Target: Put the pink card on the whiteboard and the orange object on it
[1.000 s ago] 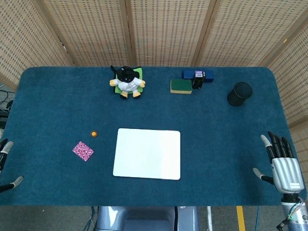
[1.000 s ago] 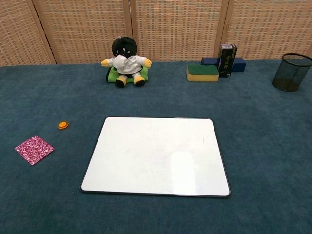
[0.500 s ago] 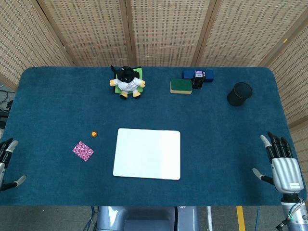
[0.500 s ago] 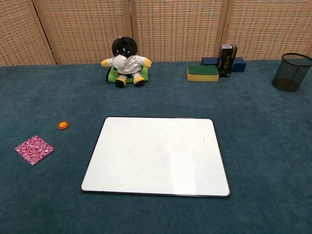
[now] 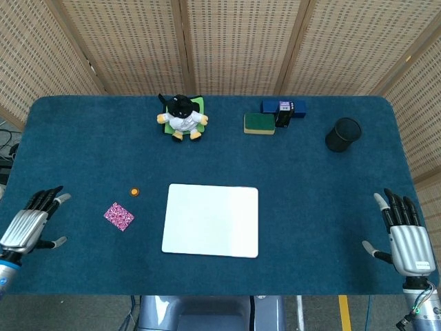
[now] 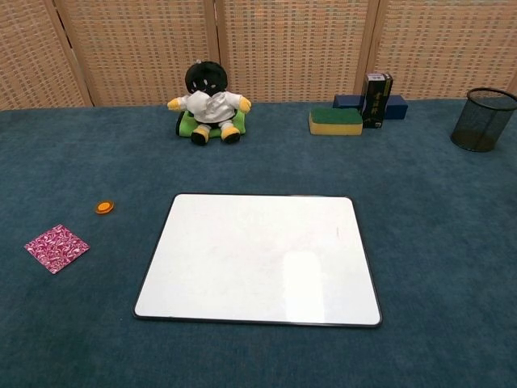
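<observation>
Both hands are empty, fingers spread; the left hand (image 5: 27, 224) should be pinching the flat pink card (image 5: 118, 216) by one edge.

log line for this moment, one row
stage: approach | left hand: open, near pink card | right hand: open | whiteboard: bare

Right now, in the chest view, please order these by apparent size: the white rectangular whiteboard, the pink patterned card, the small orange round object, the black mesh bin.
1. White rectangular whiteboard, clearly largest.
2. Black mesh bin and pink patterned card: similar; the bin is farther, so I do not rank them.
3. Small orange round object, smallest.
</observation>
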### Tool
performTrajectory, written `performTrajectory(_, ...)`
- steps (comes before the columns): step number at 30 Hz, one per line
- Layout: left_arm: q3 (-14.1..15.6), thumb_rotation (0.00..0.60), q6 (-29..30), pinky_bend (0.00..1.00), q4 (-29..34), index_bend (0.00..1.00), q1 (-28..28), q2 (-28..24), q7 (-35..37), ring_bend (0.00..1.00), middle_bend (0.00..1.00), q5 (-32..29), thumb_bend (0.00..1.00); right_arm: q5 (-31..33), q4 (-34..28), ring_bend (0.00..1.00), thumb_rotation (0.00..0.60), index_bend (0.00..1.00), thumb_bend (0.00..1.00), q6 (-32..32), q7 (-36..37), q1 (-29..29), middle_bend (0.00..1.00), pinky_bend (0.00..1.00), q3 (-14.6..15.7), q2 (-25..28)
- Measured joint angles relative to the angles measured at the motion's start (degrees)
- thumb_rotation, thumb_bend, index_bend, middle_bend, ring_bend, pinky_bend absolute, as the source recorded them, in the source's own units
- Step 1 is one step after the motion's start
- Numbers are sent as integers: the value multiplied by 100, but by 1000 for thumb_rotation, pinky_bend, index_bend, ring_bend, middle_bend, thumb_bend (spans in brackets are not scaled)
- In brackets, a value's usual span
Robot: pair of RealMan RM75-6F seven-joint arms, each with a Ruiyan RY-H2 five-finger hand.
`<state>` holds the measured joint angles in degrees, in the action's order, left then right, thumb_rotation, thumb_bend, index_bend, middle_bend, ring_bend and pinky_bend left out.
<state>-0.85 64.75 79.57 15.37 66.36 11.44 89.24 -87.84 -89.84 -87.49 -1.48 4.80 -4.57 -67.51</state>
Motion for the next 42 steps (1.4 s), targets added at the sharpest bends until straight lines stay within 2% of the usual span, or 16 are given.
performTrajectory(8,-82,600,-542,0,-49,281,412,275,-650,0,0,-197,197,9,-20,0,600,0,0,14,11,-2,0,0,6,10)
performTrajectory(24,-318,600,-1291,0,243,291,954,807,-2348,0,0,-1193,200,10,-37,0,600,0,0,58,63,7,0,0,22,41)
performTrajectory(34,-384,600,-1602,0,277,291,1231,1145,-3145,0,0,-1843,199,15,-50,0,600,0,0,86,120,14,0,0,28,63)
performTrajectory(42,-387,600,-1602,0,338,290,1370,1312,-3712,0,0,-2285,198,14,-44,0,600,0,0,96,176,17,0,0,30,73)
